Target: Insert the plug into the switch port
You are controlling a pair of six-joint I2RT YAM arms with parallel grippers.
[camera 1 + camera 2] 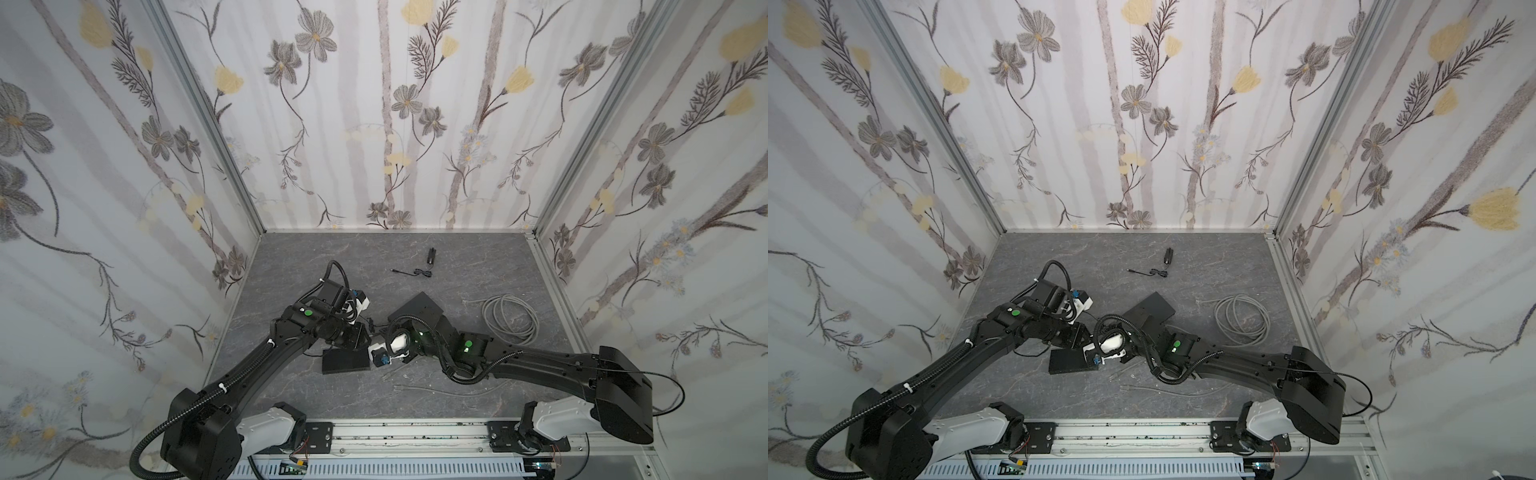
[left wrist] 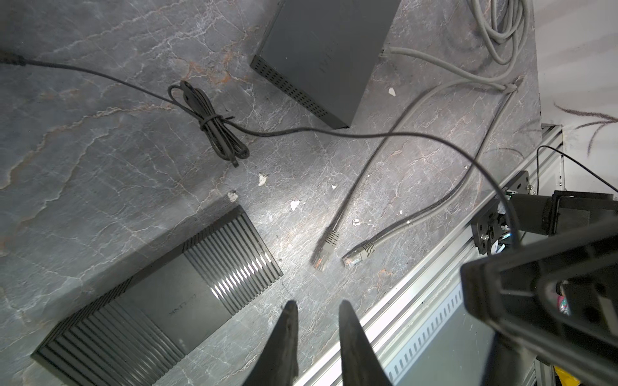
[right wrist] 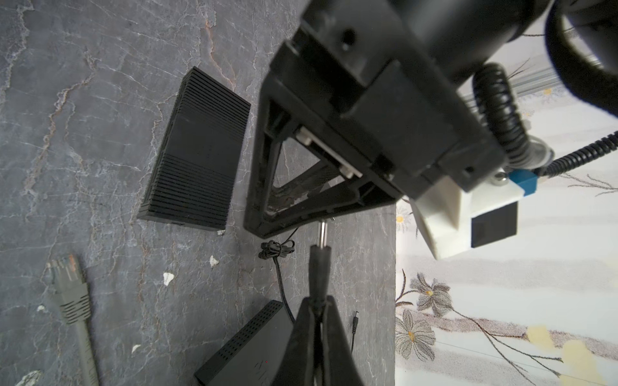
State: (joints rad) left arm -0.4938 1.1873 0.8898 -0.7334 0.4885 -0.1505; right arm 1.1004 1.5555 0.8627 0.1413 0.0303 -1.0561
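My right gripper (image 3: 319, 305) is shut on the plug (image 3: 320, 264), a black barrel plug whose metal pin sticks out past the fingertips towards the left arm's gripper frame (image 3: 301, 187). Its thin black cord (image 2: 334, 133) runs back through a tied bundle (image 2: 217, 133). The ribbed black switch (image 2: 160, 300) lies flat on the grey floor, seen also from the right wrist (image 3: 200, 167) and in both top views (image 1: 345, 362) (image 1: 1069, 361). Its ports do not show. My left gripper (image 2: 317, 309) hangs open beside the switch's corner with nothing between its fingers.
A second black box with vent holes (image 2: 327, 56) (image 1: 419, 307) lies behind the arms. Two grey network plugs (image 2: 326, 247) (image 2: 359, 255) rest near the front rail (image 2: 418, 294), their cable coiled at the right (image 1: 509, 318). Another adapter (image 1: 432, 254) lies at the back.
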